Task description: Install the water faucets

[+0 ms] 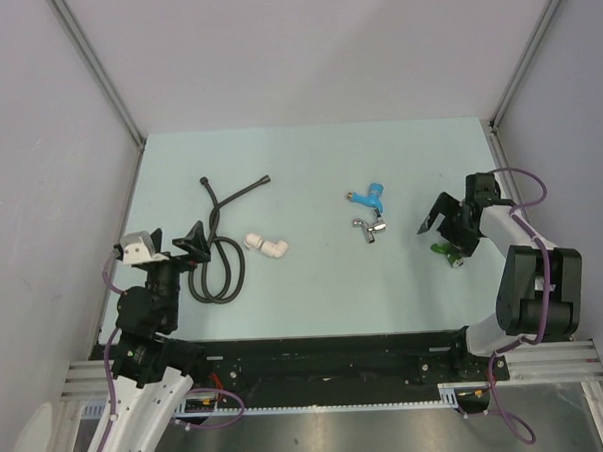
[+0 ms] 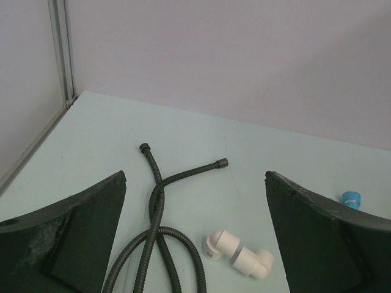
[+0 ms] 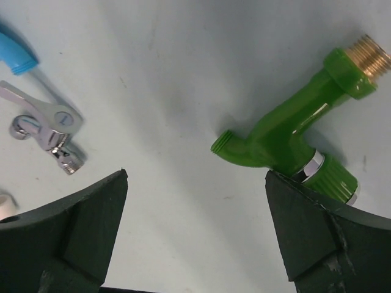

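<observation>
From above, we see the green faucet on the desk, well right of the white elbow fitting, under the right gripper; the blue and chrome faucets lie between. The left wrist view shows the left gripper spread wide near the fitting. The right wrist view shows its parted fingers off-centre; we judge they should straddle the green body before closing.
</observation>
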{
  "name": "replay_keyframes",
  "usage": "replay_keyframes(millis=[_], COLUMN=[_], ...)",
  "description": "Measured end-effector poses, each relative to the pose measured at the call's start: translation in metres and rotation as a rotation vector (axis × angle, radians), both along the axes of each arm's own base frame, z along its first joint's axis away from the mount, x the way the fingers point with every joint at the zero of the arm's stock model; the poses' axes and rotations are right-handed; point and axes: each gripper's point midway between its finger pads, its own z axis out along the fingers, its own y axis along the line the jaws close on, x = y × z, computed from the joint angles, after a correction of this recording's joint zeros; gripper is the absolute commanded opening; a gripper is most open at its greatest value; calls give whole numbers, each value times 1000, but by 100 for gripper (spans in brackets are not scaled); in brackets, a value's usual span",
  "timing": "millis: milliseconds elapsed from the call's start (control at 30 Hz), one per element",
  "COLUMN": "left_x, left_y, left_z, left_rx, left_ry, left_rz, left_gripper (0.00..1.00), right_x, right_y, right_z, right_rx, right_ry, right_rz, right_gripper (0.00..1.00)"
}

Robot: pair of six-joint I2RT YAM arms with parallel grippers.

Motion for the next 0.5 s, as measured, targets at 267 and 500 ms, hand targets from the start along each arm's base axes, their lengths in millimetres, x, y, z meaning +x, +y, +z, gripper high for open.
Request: replay_keyframes(millis=[267, 500], left_x=[0, 0], left_y=[-2, -2], left_z=[-1, -2], left_rx=[1, 1], left_ry=[2, 3], left_rz=[-6, -6], left_gripper=[100, 100], right_x=[-8, -11], right_y=[-13, -33], right_z=[4, 13], right_rx=[-106, -160], right_ry=[6, -17], right_rz=[2, -30], right_gripper=[97, 97])
